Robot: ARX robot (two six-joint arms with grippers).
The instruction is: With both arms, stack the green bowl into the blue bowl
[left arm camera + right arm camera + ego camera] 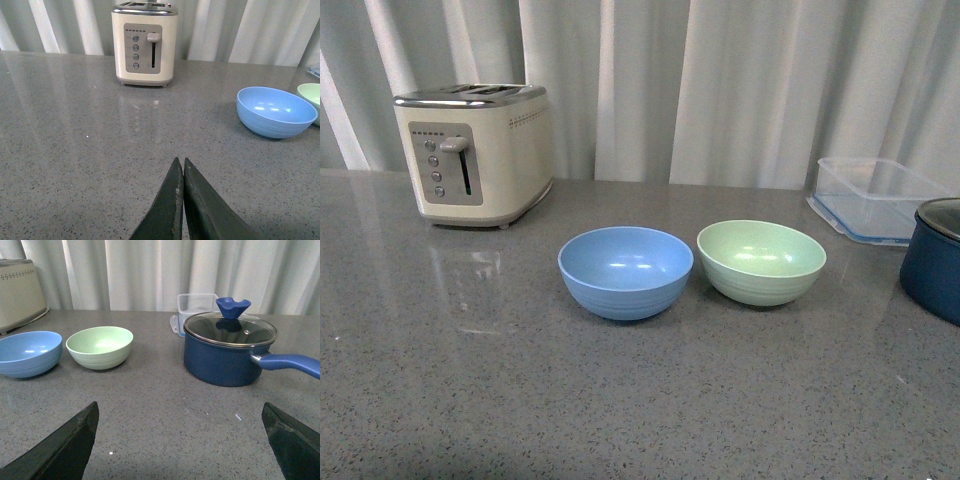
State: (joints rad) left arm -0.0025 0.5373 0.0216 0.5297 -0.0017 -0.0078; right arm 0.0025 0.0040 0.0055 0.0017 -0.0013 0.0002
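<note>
The green bowl [761, 261] sits upright on the grey counter, right beside the blue bowl [625, 271], the blue one to its left. Both are empty and their rims nearly touch. Neither arm shows in the front view. In the left wrist view my left gripper [180, 161] is shut with nothing in it, well short of the blue bowl [276, 111]; the green bowl [311, 95] peeks in at the edge. In the right wrist view my right gripper [180, 409] is wide open and empty, some way back from the green bowl [100, 347] and the blue bowl [29, 353].
A cream toaster [475, 152] stands at the back left. A clear blue-rimmed container [876, 198] sits at the back right, with a dark blue lidded pot [229, 349] in front of it, its handle [290, 364] pointing away from the bowls. A curtain hangs behind the counter.
</note>
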